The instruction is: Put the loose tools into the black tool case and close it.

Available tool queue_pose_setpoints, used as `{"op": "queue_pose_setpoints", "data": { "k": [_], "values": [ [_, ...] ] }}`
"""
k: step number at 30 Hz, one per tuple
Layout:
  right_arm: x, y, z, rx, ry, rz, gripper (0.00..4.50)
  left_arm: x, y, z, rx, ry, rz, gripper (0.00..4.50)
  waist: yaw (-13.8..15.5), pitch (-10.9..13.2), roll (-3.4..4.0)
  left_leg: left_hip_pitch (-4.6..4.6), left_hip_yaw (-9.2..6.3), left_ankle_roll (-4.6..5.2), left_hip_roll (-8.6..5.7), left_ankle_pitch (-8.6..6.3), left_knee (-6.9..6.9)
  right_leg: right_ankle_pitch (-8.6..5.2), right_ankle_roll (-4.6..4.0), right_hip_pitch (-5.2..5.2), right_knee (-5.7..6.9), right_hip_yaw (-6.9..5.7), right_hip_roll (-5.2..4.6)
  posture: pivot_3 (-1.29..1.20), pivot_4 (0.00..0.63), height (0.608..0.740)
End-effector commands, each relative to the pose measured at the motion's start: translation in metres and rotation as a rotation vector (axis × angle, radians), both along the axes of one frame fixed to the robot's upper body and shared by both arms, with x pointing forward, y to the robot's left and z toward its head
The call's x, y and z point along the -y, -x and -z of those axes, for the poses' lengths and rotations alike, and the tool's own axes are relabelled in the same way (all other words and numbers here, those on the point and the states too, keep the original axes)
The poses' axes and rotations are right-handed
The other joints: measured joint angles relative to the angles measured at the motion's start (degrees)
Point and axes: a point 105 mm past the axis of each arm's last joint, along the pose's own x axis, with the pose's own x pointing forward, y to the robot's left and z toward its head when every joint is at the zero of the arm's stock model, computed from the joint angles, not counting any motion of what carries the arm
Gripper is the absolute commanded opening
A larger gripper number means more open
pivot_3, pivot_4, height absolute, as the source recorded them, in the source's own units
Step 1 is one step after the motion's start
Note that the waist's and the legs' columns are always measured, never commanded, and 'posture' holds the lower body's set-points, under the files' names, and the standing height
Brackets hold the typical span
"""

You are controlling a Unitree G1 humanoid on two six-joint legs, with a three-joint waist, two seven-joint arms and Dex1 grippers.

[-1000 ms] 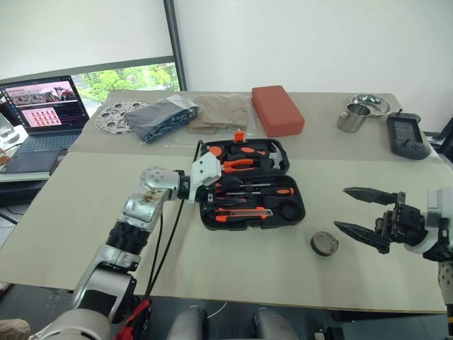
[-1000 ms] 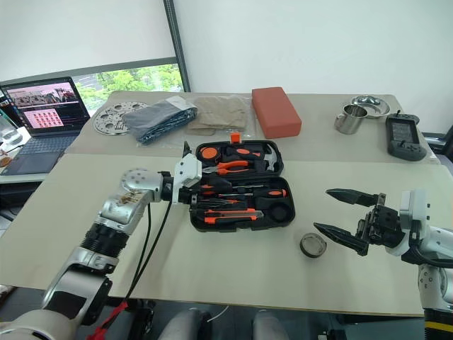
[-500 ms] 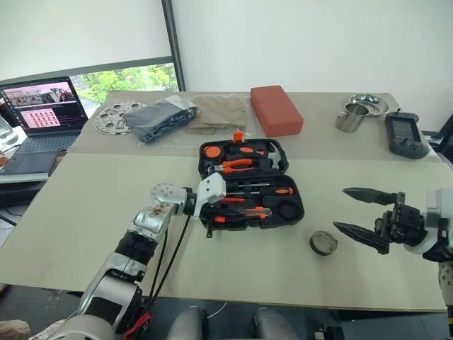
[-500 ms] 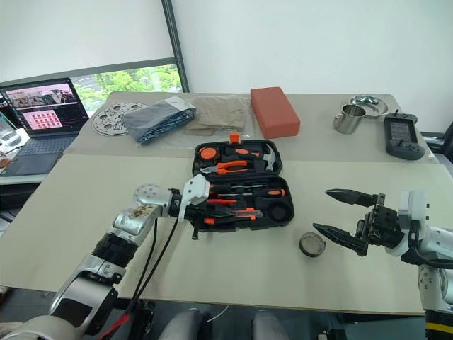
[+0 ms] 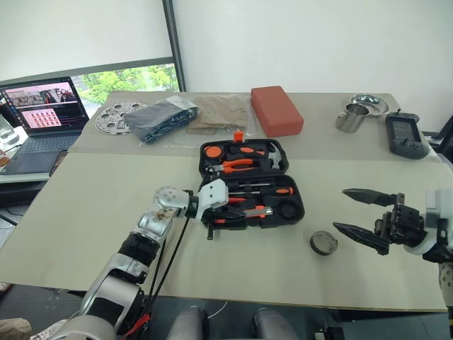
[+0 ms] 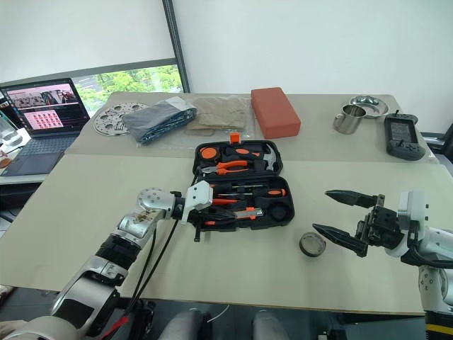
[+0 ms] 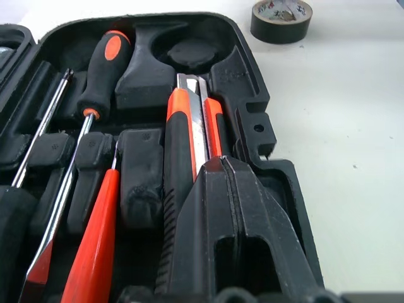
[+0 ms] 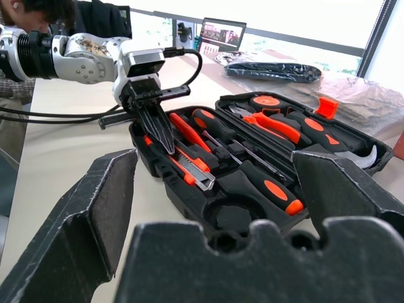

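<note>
The black tool case (image 5: 294, 211) lies open in the middle of the table, lid part to the rear. In its slots sit the utility knife (image 7: 189, 120), a long-shafted screwdriver (image 7: 104, 60), the slim orange screwdriver (image 7: 95, 246), pliers and a hammer. My left gripper (image 5: 228, 207) is shut with nothing between its fingers, and its tip rests over the near end of the utility knife (image 5: 248, 212). The grey roll (image 5: 323, 243) lies loose on the table, right of the case. Beside the roll, my right gripper (image 5: 340, 209) hovers open, pointing left.
At the table's back are a red-brown block (image 5: 277, 110), a steel cup (image 5: 352, 117), a steel bowl (image 5: 371, 103) and a dark handheld device (image 5: 407, 136). Folded cloths (image 5: 166, 117), a perforated disc (image 5: 113, 117) and a laptop (image 5: 42, 106) lie far left.
My left gripper has shut and sunk from the case's left rim to its front left corner, onto the utility knife. The right gripper has stayed still.
</note>
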Motion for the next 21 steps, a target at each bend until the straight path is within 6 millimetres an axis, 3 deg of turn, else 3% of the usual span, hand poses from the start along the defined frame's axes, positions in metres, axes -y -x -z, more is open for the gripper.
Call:
{"op": "queue_pose_setpoints", "data": {
  "k": [1,9,21],
  "values": [
    [0.0,0.002,-0.014,0.05,0.02,-0.012,4.5,0.005,-0.005,-0.031,0.046,0.124,0.002,0.03,0.0,0.0,0.0,0.0,0.0,0.0,0.0,0.0,0.0,0.0,0.0,0.0,0.0,-0.01,0.0,0.0,0.15,0.74],
    [0.0,0.001,-0.015,0.053,0.022,-0.011,4.5,0.005,-0.01,-0.03,0.061,0.124,-0.012,0.03,-0.1,0.0,0.0,-0.01,0.0,0.0,-0.01,0.0,-0.02,0.0,0.01,-0.01,-0.01,0.0,0.01,0.0,0.15,0.74],
    [0.003,0.003,-0.016,0.053,0.032,-0.006,4.5,0.009,-0.015,-0.006,0.098,0.004,0.0,0.03,0.0,0.0,-0.01,-0.01,0.01,0.0,-0.02,0.0,-0.02,0.0,0.01,-0.01,-0.03,-0.01,0.01,0.0,0.15,0.74]
  ]
}}
